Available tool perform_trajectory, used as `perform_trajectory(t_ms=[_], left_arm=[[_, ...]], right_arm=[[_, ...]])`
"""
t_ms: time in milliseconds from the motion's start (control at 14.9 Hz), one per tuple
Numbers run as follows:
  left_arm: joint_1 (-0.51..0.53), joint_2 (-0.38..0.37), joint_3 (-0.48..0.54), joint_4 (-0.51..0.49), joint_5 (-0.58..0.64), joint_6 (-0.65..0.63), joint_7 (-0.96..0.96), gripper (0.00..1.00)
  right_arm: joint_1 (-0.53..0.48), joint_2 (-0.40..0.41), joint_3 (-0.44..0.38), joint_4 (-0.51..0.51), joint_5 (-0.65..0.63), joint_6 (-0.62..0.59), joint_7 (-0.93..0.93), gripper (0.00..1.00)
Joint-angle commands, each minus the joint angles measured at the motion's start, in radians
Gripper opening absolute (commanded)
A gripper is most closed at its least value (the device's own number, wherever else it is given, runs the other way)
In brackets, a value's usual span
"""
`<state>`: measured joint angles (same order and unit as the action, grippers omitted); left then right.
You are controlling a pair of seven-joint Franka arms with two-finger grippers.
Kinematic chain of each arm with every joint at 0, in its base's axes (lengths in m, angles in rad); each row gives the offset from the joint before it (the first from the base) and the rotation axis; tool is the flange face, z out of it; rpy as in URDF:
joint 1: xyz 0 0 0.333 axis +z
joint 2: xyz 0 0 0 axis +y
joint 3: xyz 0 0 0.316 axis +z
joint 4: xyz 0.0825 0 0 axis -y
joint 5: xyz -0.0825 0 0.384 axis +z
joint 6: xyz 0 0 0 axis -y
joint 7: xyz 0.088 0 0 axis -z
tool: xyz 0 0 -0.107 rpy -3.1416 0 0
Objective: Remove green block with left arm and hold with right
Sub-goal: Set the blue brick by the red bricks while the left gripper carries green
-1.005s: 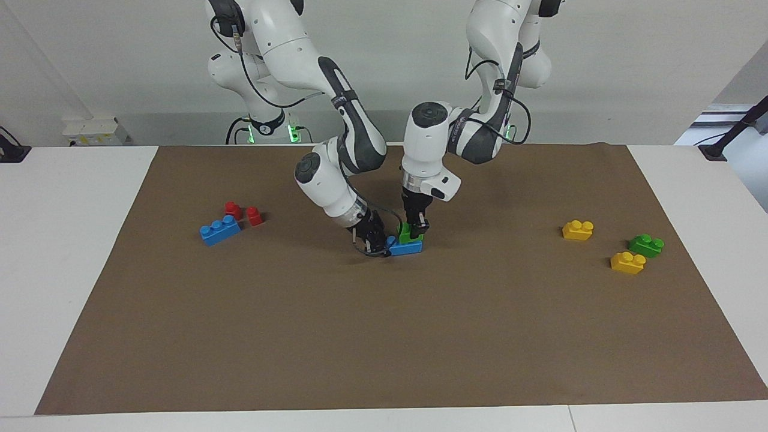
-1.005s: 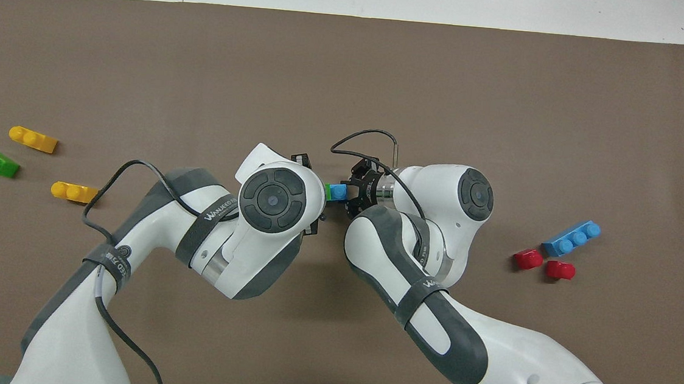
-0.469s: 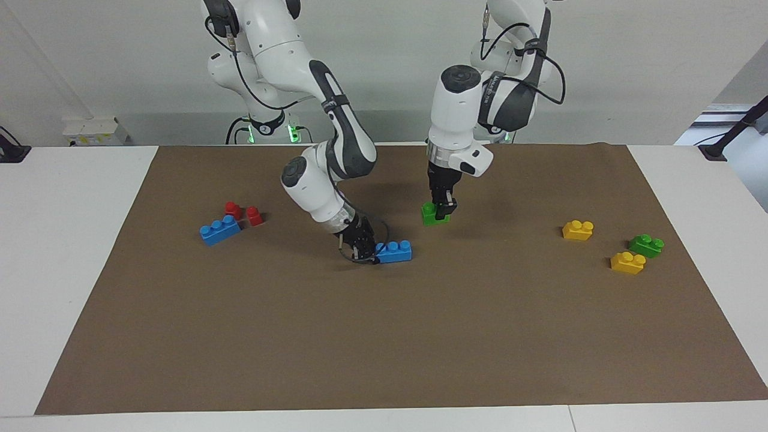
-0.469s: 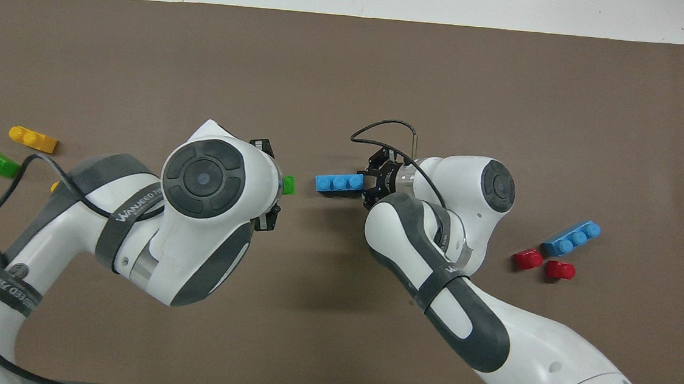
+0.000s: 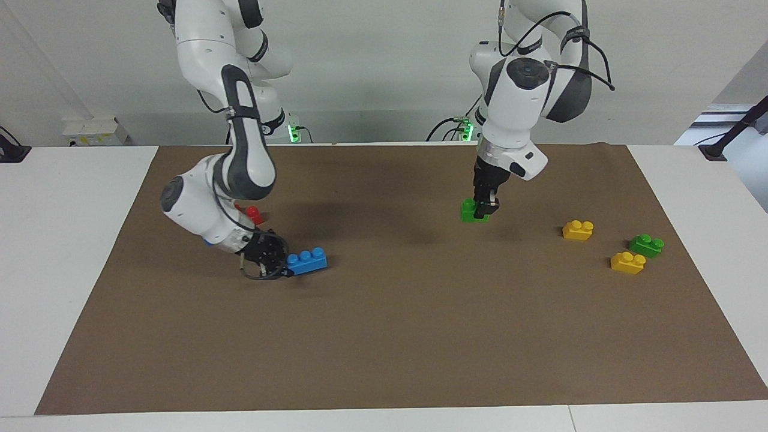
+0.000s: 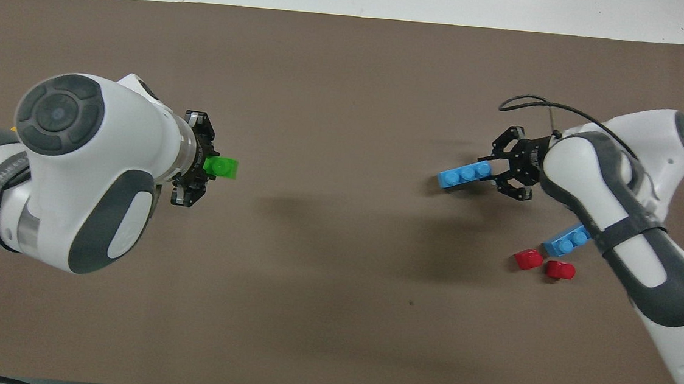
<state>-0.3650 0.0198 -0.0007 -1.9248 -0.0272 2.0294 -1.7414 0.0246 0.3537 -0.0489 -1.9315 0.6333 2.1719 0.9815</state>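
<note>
Starting at the right arm's end of the table: your right gripper [image 5: 282,264] is clamped on one end of the long blue brick [image 5: 306,261], held low over the brown mat [image 5: 384,336]. A second ago that brick sat mid-table with the green block on top; it has since been carried well toward the right arm's end, near the red pieces [image 6: 544,264] and the second blue brick [image 6: 567,241].

Mid-table now shows only bare mat.

Toward the left arm's end: your left gripper [image 5: 485,207] is closed on the green block [image 5: 474,211], which hangs well clear of the mat. In the overhead view the green block [image 6: 222,167] projects past the left gripper [image 6: 194,167]. It has travelled away from the centre, toward the yellow bricks [image 5: 578,230] and the spare green brick [image 5: 646,245].

Reading: the two bricks are fully parted and well apart, so the removal looks done. What remains, by judgement, is only setting pieces down.
</note>
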Motion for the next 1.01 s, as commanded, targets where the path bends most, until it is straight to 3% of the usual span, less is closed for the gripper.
perform_trajectory(t_ms=[0,268,536,603,670,804,938], left_arm=[[0.084,-0.012,-0.007,0.004,-0.031,-0.043,0.172,0.0],[0.188,-0.009,-0.005,0.004,-0.066,-0.029,0.354,0.0],[0.282,0.006,-0.004,0.003,-0.074,0.011,0.522,0.0],[0.297,0.017,-0.004,0.003,-0.074,0.021,0.558,0.0],[0.311,0.037,-0.004,0.004,-0.074,0.032,0.591,0.0],[0.334,0.069,-0.004,0.009,-0.074,0.073,0.637,0.0],[0.36,0.112,-0.004,0.018,-0.073,0.101,0.667,0.0]], right_arm=[[-0.093,-0.015,0.018,-0.014,-0.024,-0.052,-0.073,0.0],[-0.198,-0.024,0.015,-0.04,-0.024,-0.098,-0.17,0.0],[-0.216,-0.025,0.014,-0.072,-0.026,-0.083,-0.17,0.04],[-0.212,-0.027,0.014,-0.078,-0.026,-0.08,-0.169,0.26],[-0.212,-0.028,0.014,-0.084,-0.026,-0.075,-0.168,0.58],[-0.21,-0.028,0.014,-0.078,-0.027,-0.08,-0.164,0.87],[-0.209,-0.033,0.014,-0.063,-0.038,-0.087,-0.164,0.98]])
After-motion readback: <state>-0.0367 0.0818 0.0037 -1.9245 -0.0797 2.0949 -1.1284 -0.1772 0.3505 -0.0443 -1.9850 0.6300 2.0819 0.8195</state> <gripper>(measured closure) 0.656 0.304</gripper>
